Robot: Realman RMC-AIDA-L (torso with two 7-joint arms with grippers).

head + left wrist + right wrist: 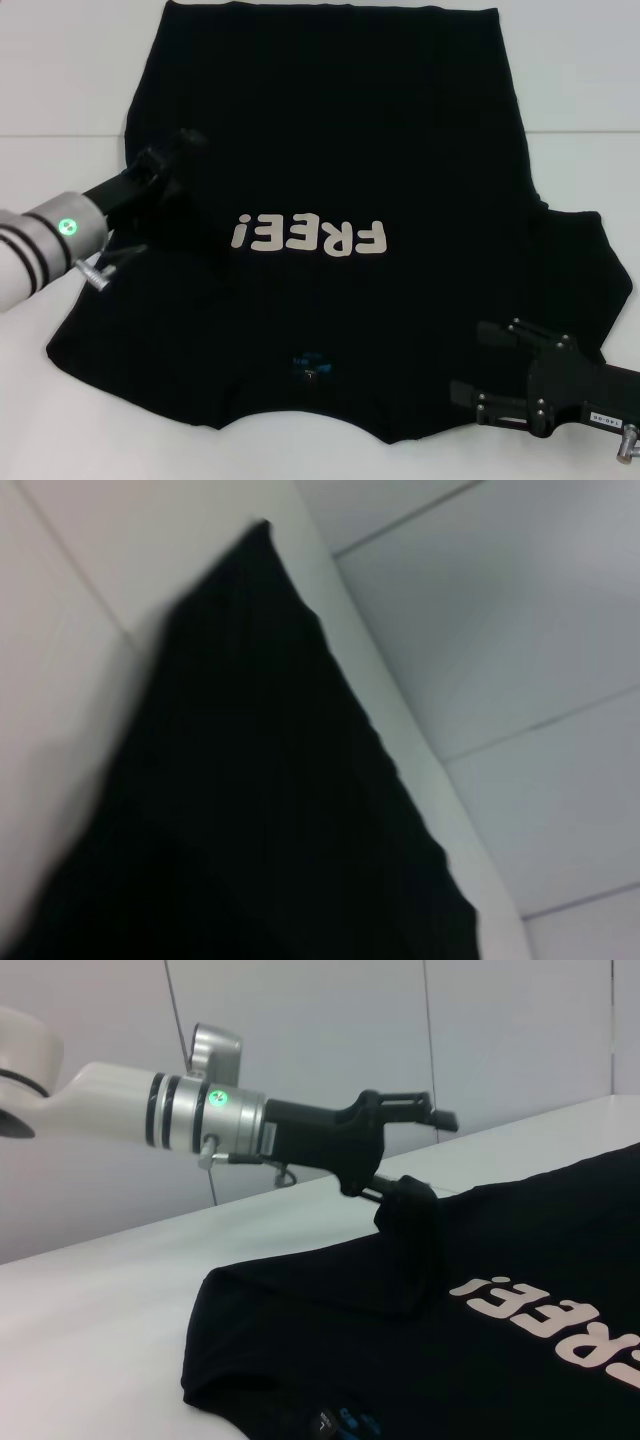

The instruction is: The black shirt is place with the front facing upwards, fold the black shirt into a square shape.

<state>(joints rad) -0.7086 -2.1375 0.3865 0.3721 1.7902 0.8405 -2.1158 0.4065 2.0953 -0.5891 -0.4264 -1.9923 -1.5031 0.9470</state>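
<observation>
Across the left of the head view, our left gripper (170,165) sits over the left edge of the black shirt (340,150). The right wrist view shows it open, lifted off the white surface (580,60), with a short tent of fabric just under it. We judge the first fold to be not yet in hand: the left sleeve side is still to be taken up and carried inward over the body.

Through the middle of the frame the shirt lies spread front-up, collar toward us; the cream "FREE!" lettering (310,237) reads upside down and the small blue neck label (310,362) shows near the bottom centre.

At the lower right, our right gripper (478,365) lies low beside the right sleeve (590,270), fingers spread apart and holding nothing.

Next, we think, the left gripper needs to grip the left sleeve side, draw it toward the lettering and lay it flat, without dragging the rest of the shirt along; the right sleeve is not yet folded.
</observation>
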